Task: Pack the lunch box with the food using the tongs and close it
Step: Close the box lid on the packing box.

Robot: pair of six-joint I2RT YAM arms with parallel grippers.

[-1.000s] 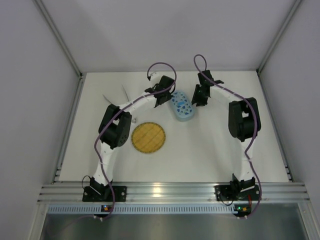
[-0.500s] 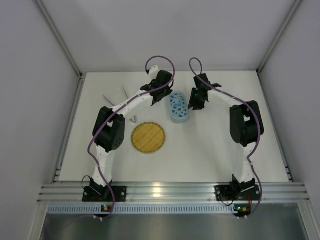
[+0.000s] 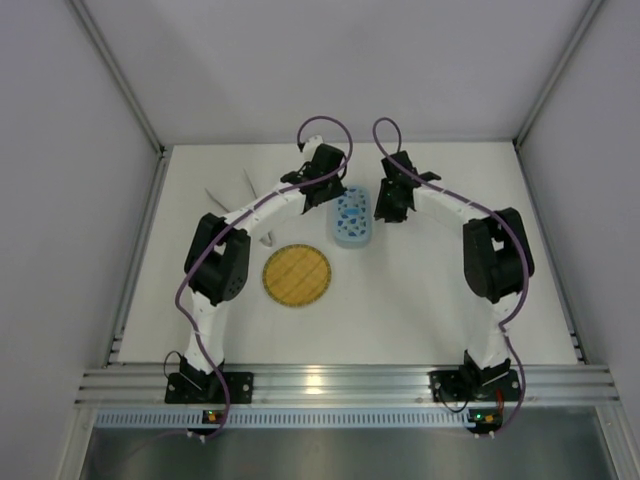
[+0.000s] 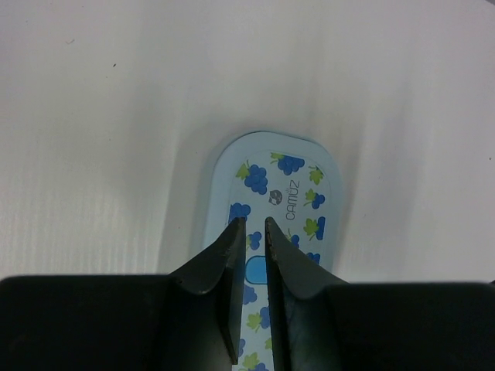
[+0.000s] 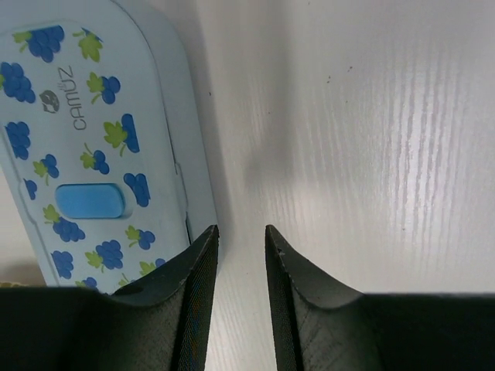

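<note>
The lunch box (image 3: 353,222) lies on the white table with its grape-patterned lid on, and it also shows in the left wrist view (image 4: 278,185) and the right wrist view (image 5: 85,116). My left gripper (image 3: 330,198) (image 4: 254,222) hovers over the far end of the lid, shut to a thin slit with nothing in it. My right gripper (image 3: 386,208) (image 5: 240,229) stands a little open and empty at the box's right side, its left finger by the rim. The tongs (image 3: 250,183) lie at the back left, partly under the left arm. The food is out of view.
A round yellow plate (image 3: 297,276) sits in front of the lunch box, between the two arms. White walls close off the table at the back and both sides.
The lunch box has slid left and turned from slanted to nearly straight. The right gripper has moved left with it, staying on its right side.
</note>
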